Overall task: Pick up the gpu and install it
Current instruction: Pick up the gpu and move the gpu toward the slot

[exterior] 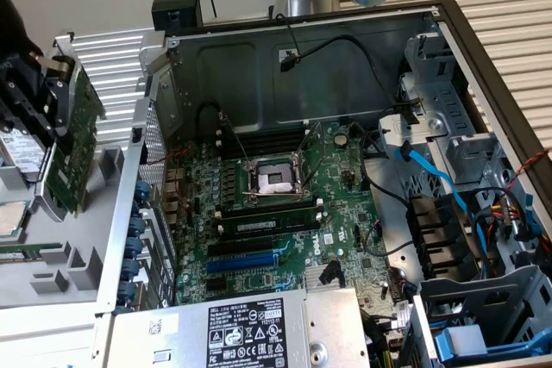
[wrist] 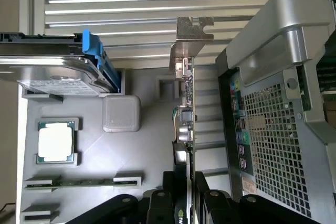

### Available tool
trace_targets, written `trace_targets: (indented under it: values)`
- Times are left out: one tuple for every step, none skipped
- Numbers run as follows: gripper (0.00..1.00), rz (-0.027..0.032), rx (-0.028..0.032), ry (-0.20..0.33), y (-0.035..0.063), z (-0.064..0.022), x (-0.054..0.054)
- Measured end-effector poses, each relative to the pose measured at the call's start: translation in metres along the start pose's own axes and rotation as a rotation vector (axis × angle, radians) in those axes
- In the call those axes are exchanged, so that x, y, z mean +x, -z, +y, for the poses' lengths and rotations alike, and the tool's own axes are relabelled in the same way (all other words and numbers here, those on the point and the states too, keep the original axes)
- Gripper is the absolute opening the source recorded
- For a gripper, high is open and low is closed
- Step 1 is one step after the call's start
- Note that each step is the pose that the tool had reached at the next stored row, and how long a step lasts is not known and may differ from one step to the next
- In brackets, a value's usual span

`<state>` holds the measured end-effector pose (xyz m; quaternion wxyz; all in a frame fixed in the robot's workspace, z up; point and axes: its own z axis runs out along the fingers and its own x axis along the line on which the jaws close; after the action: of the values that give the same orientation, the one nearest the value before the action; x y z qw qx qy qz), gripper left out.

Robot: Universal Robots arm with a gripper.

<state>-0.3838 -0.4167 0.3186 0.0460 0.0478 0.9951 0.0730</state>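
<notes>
- Pale slatted surface (wrist: 157,3) lies under and behind an open desktop computer case (exterior: 259,49), seen from above in the exterior view.
- Inside the case, a large green motherboard (exterior: 285,239) lies flat, with a bare metal processor socket (exterior: 272,180) near its middle and a grey power supply (exterior: 259,329) along the near edge.
- Beside the case, on the exterior view's left, sits a grey moulded parts tray (wrist: 136,156).
- On the tray, a hard drive (wrist: 52,72) sits in a blue carrier, and a square processor chip (wrist: 56,142) and a thin memory stick (wrist: 79,182) rest in their own recesses.
- The black gripper (exterior: 59,101) is at the exterior view's left edge, outside the case and over the tray.
- Its fingers (wrist: 169,192) are clamped on the gpu (exterior: 73,152), one on each flat face.
- The gpu stands on edge, its green circuit-board face showing in the exterior view.
- In the wrist view the gpu (wrist: 186,129) appears edge-on, just beside the case's perforated rear wall.
- Its metal bracket (wrist: 193,30) is at the end away from the fingers.
</notes>
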Motion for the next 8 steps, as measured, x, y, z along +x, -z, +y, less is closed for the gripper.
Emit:
trace_targets:
  values:
    - [0.27, 0.0007, -0.0001, 0.0, 0.0043, 0.0008, -0.001]
    - [0.27, 0.0018, 0.0001, 0.0, 0.0086, 0.0015, -0.003]
    - [0.27, 0.0031, 0.0002, 0.0, 0.0131, 0.0023, -0.004]
    - [0.27, 0.0047, 0.0005, -0.001, 0.0174, 0.0031, -0.005]
    - [0.27, 0.0064, 0.0006, -0.001, 0.0216, 0.0038, -0.007]
    - [0.27, 0.0086, 0.0008, -0.001, 0.0258, 0.0046, -0.008]
    - [0.27, 0.0111, 0.0011, -0.002, 0.0296, 0.0052, -0.01]
    - [0.27, 0.0146, 0.0014, -0.002, 0.0328, 0.0058, -0.011]
